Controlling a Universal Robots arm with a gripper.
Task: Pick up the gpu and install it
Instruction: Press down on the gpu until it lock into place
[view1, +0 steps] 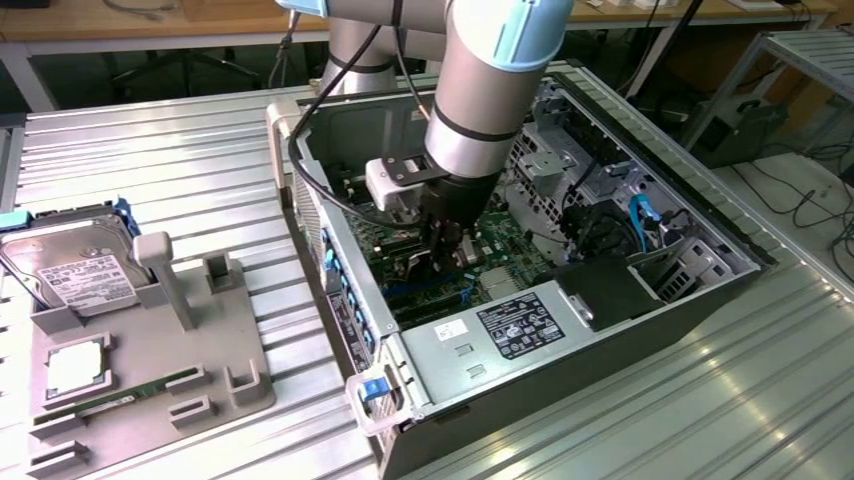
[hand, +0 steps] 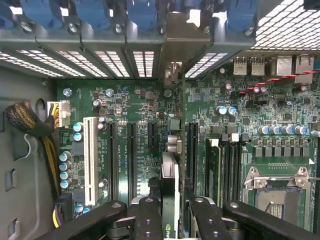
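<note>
pincer (hand: 172, 215): gripping the gpu (hand: 170, 195) edge-on, hanging over the motherboard (hand: 135, 105) slots
exterior: showing arm (view1: 487, 90) reaching inside the case (view1: 667, 200), hard drive (view1: 74, 265) sitting outside

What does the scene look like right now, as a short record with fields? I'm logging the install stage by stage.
gripper: down inside the open computer case, shut on the gpu
gpu: held edge-on, right above the motherboard slots
seated: cannot tell
hard drive: on the grey parts tray, at the exterior view's left
memory stick: lying in the same tray
</note>
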